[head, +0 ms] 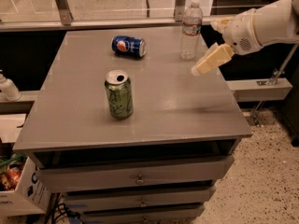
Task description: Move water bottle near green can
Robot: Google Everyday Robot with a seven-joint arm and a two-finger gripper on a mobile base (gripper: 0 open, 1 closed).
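The water bottle (190, 31), clear and ribbed with a white cap and a white-and-red label, stands upright near the far right of the grey table top (163, 106). The green can (118, 95) stands upright with its top opened, left of the table's middle, well apart from the bottle. My gripper (204, 48) reaches in from the right on a white arm, open and empty, just right of the bottle. Its lower cream finger (211, 59) points down-left over the table's right side without touching the bottle.
A blue Pepsi can (128, 46) lies on its side at the far middle of the table. A small white bottle (8, 87) stands on a lower ledge at the left. Drawers (138, 177) are below the top. A glass rail (117, 3) runs behind.
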